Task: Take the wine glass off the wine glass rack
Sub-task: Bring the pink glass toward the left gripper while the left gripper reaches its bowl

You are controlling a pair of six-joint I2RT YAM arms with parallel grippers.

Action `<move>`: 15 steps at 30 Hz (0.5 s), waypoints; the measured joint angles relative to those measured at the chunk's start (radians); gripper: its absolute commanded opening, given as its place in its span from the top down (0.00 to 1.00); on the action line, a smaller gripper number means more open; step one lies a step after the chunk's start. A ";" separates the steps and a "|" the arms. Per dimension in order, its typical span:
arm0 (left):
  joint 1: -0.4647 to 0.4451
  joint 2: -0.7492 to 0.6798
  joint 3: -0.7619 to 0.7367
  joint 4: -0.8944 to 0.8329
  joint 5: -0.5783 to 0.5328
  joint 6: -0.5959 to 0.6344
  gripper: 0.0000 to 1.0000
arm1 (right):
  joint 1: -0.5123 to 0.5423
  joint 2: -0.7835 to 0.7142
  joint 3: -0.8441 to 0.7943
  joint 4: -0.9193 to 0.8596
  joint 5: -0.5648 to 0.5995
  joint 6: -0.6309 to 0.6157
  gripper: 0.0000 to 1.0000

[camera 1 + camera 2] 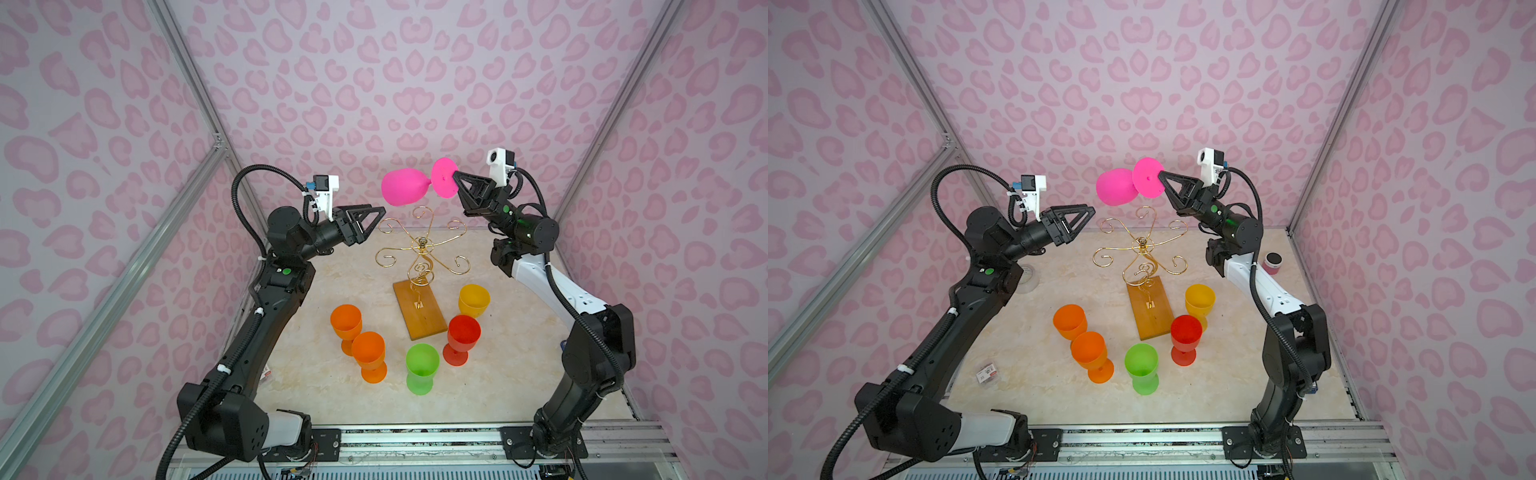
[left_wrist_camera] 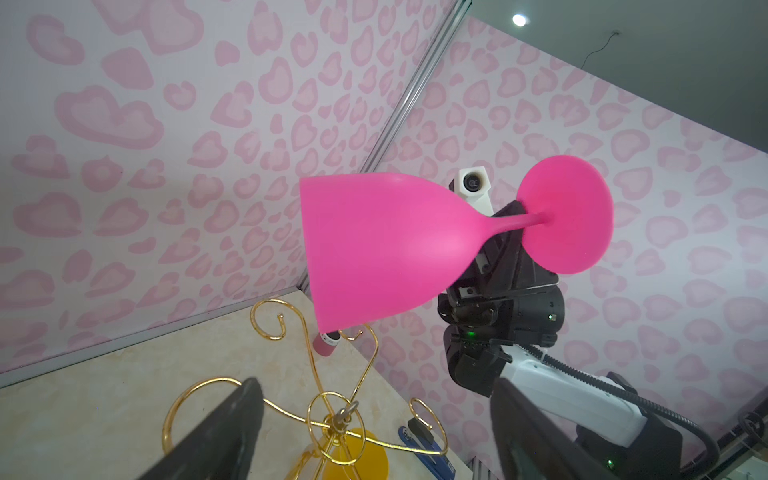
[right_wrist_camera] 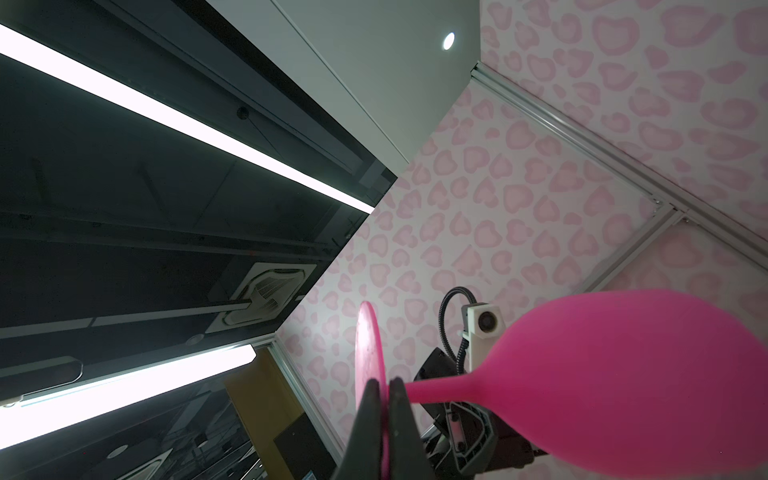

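A pink wine glass (image 1: 405,187) (image 1: 1115,187) (image 2: 374,245) (image 3: 623,374) lies sideways in the air above the gold wire wine glass rack (image 1: 422,249) (image 1: 1142,249) (image 2: 328,407), clear of its arms. My right gripper (image 1: 456,176) (image 1: 1162,175) (image 3: 385,388) is shut on the edge of the glass's round foot. My left gripper (image 1: 380,212) (image 1: 1090,211) (image 2: 374,415) stands open at the rack's left, below the bowl, with nothing between its fingers. The rack's scroll arms carry nothing.
On the marble table in front of the rack's wooden base (image 1: 419,311) (image 1: 1148,309) stand two orange glasses (image 1: 347,322) (image 1: 370,353), a green (image 1: 422,365), a red (image 1: 463,332) and a yellow one (image 1: 473,299). A pink jar (image 1: 1273,262) sits far right; a small packet (image 1: 987,372) lies left.
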 measured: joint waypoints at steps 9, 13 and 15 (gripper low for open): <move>0.002 0.058 0.035 0.105 0.053 -0.071 0.12 | 0.021 -0.006 -0.083 0.098 0.027 0.066 1.00; 0.002 0.067 0.035 0.151 0.069 -0.097 0.13 | 0.029 -0.002 -0.103 0.116 0.033 0.069 1.00; 0.002 0.074 0.035 0.182 0.082 -0.123 0.14 | 0.032 0.002 -0.105 0.117 0.034 0.070 1.00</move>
